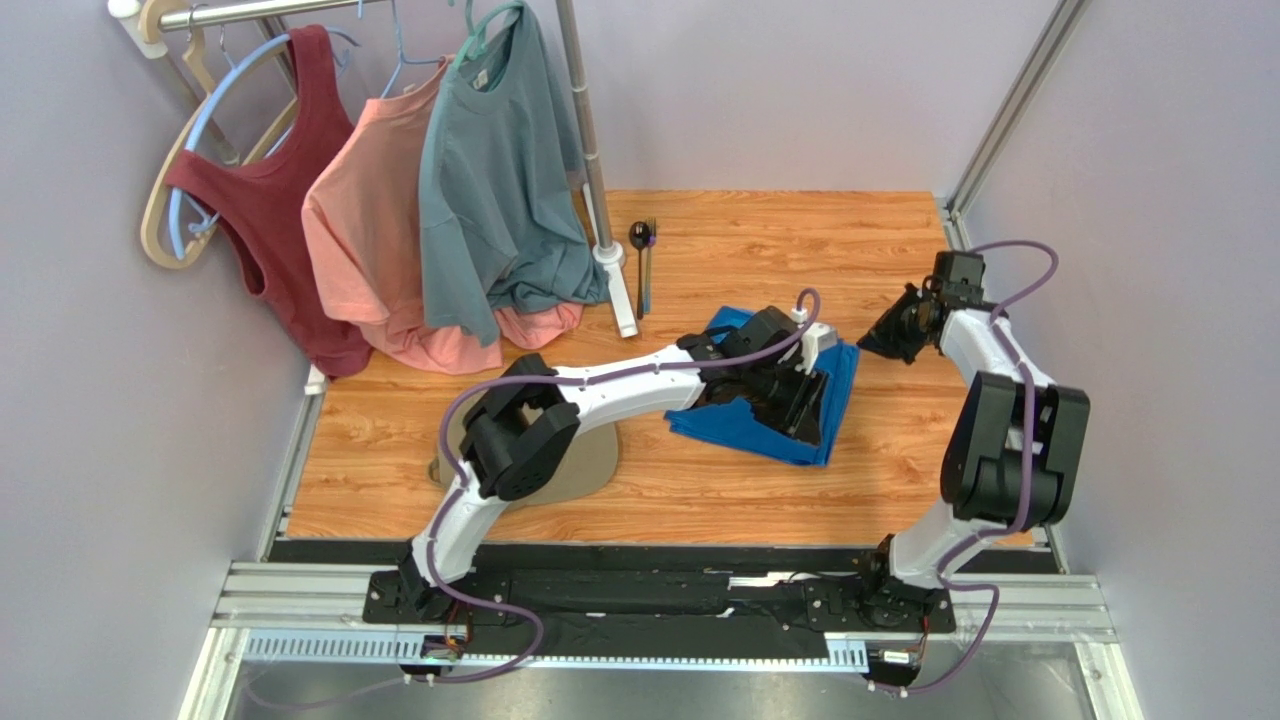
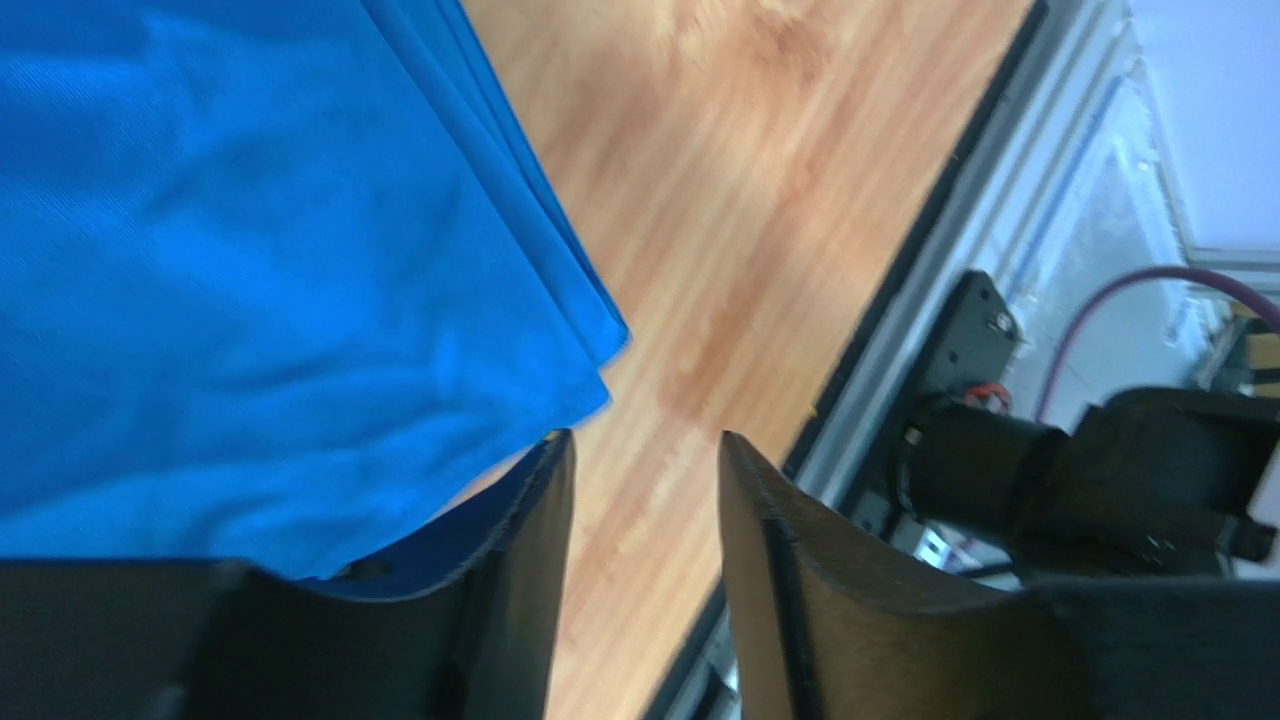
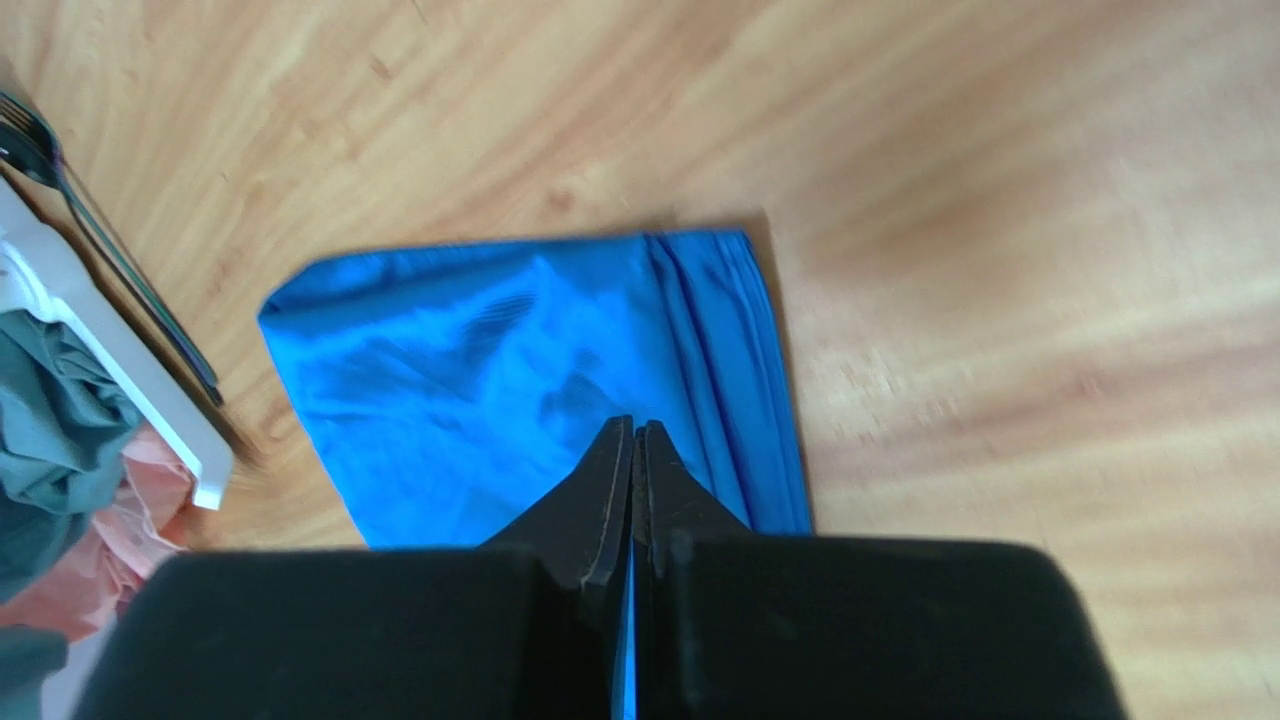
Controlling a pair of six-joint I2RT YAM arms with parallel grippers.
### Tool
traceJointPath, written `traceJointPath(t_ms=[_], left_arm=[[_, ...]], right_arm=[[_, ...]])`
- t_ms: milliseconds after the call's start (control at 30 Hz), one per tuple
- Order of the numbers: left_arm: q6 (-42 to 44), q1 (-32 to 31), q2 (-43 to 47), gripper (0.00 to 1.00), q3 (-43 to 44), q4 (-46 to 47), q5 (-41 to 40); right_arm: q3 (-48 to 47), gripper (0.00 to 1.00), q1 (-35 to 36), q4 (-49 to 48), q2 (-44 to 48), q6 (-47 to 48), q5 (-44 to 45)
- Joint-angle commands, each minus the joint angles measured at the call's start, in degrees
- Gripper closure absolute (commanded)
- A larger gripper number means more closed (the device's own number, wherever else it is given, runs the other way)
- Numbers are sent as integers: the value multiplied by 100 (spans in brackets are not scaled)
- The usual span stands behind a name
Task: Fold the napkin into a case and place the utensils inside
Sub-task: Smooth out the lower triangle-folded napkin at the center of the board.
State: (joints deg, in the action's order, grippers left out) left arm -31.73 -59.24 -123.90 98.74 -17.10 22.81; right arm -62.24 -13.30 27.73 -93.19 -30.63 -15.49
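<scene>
Napkin (image 3: 496,375): bright blue, folded flat, layered edges along one side.

The right claw (image 3: 633,438) hangs with its two black fingers pressed tip to tip, nothing caught between them. Below it the blue napkin (image 3: 481,375) lies folded flat on the wooden table (image 3: 977,225), with several thin layers stacked along one edge. Off to the far left of the napkin, the utensils (image 3: 120,270) lie side by side against a white bar (image 3: 105,360). Past the bar, further left, grey-teal cloth (image 3: 45,435) and pink cloth (image 3: 105,555) bunch together.
</scene>
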Motion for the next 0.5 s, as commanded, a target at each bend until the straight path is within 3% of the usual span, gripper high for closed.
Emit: traceJointPath(t_ms=[0,233,467], left_arm=[[201,44,-231,57,654,93,-593],[149,62,-241,61,743,155,-699],[87,141,-39,63,682,-4,-488]], right_arm=[[-692,100,-15,-224,-585,241,-472],[-1027,72,20,-312,-1263,461,-939],[-1089,68,82,-391,-1623,584,-808]])
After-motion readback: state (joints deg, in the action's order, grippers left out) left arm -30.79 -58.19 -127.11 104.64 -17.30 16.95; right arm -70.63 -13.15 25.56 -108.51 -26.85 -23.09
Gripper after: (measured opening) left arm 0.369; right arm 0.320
